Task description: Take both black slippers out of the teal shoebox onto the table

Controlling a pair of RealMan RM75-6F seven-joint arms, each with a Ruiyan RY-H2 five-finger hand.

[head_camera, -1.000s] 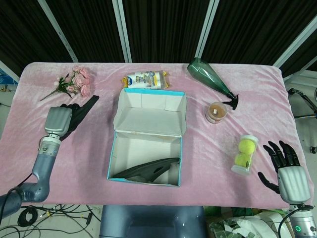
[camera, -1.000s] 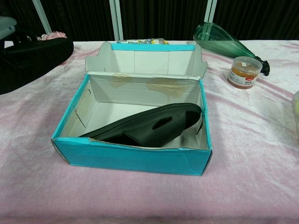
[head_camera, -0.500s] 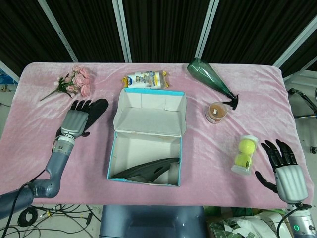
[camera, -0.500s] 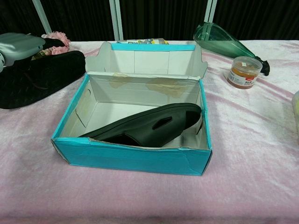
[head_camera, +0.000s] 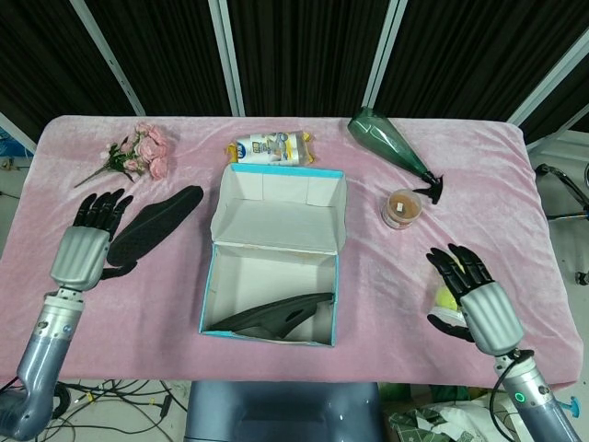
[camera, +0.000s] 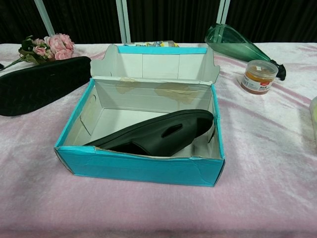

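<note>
Half done: 1 slipper (head_camera: 155,224) out on table (head_camera: 386,276), 1 slipper (camera: 158,134) left in shoebox (camera: 141,166). Left hand (head_camera: 85,247) and right hand (head_camera: 474,296) spread wide, holding nothing.

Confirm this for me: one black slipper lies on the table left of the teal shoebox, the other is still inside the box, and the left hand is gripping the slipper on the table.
Wrong on the grip. In the head view the left hand is open, fingers spread, beside the slipper on the table and not holding it. The rest stands: that slipper lies left of the teal shoebox, and the other slipper is still inside it.
</note>
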